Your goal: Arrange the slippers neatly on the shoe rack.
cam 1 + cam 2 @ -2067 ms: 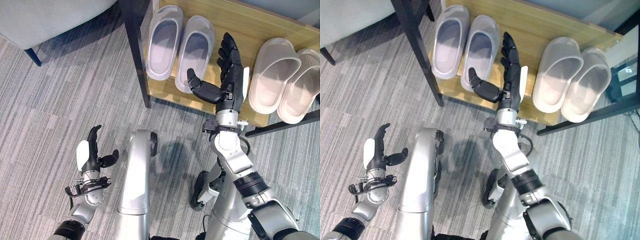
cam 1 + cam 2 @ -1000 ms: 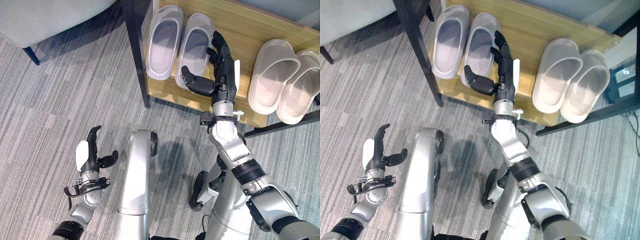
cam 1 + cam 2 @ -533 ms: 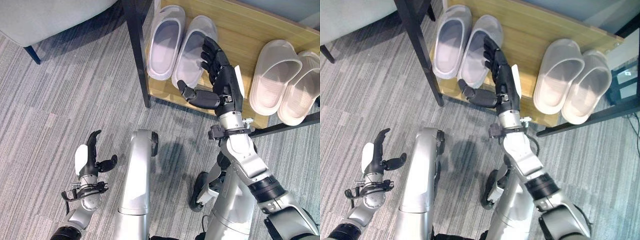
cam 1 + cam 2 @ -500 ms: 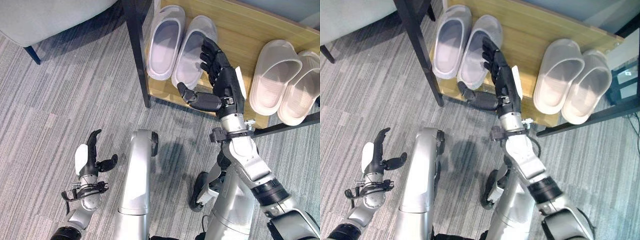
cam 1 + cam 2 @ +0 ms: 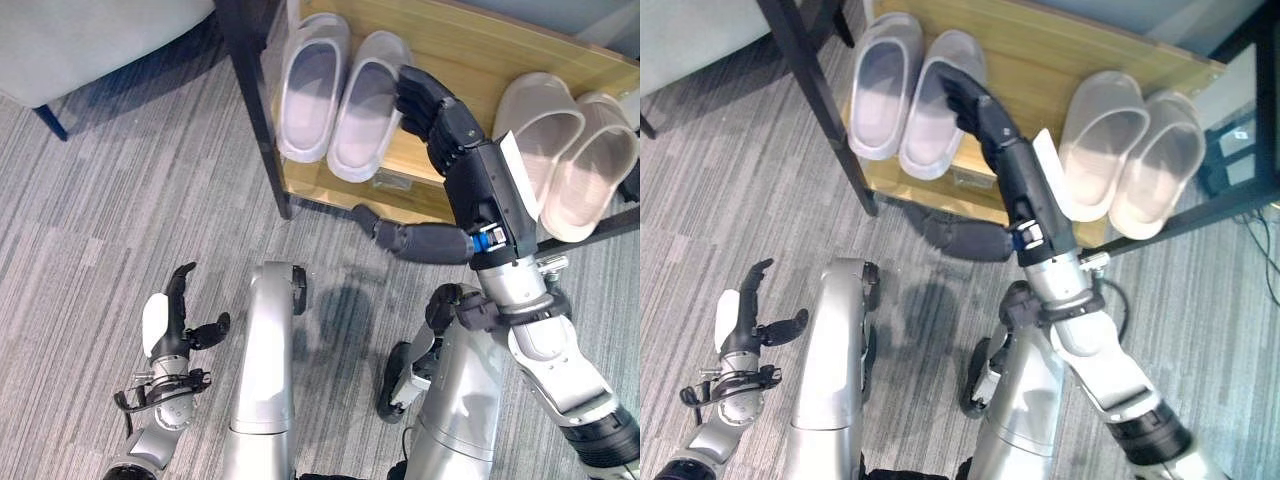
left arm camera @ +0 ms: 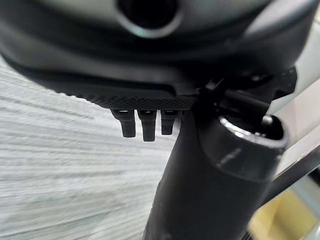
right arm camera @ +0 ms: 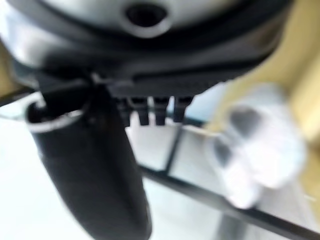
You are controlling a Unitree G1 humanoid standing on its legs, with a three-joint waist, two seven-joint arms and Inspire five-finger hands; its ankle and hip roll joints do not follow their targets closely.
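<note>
Two grey slippers point(image 5: 311, 85) point(image 5: 366, 103) lie side by side at the left end of the wooden shoe rack shelf point(image 5: 455, 45). A beige pair point(image 5: 532, 135) point(image 5: 596, 160) lies at the right end. My right hand point(image 5: 482, 185) hangs raised over the middle of the shelf. It is open, its fingers point(image 5: 421, 97) slightly bent beside the toe of the right grey slipper and its thumb point(image 5: 402, 238) spread over the shelf's front edge. I cannot tell whether the fingers touch the slipper. My left hand point(image 5: 168, 322) is open and holds nothing, low at the left over the carpet.
The rack's black leg point(image 5: 254, 110) stands just left of the grey pair, and a black rail point(image 5: 590, 235) runs under the beige pair. A grey seat point(image 5: 95, 40) is at the top left. Striped grey carpet point(image 5: 120, 200) covers the floor.
My right hand swung left toward the grey pair, turned, then rose closer to the camera. The view shifted a little. The left hand stayed low and idle.
</note>
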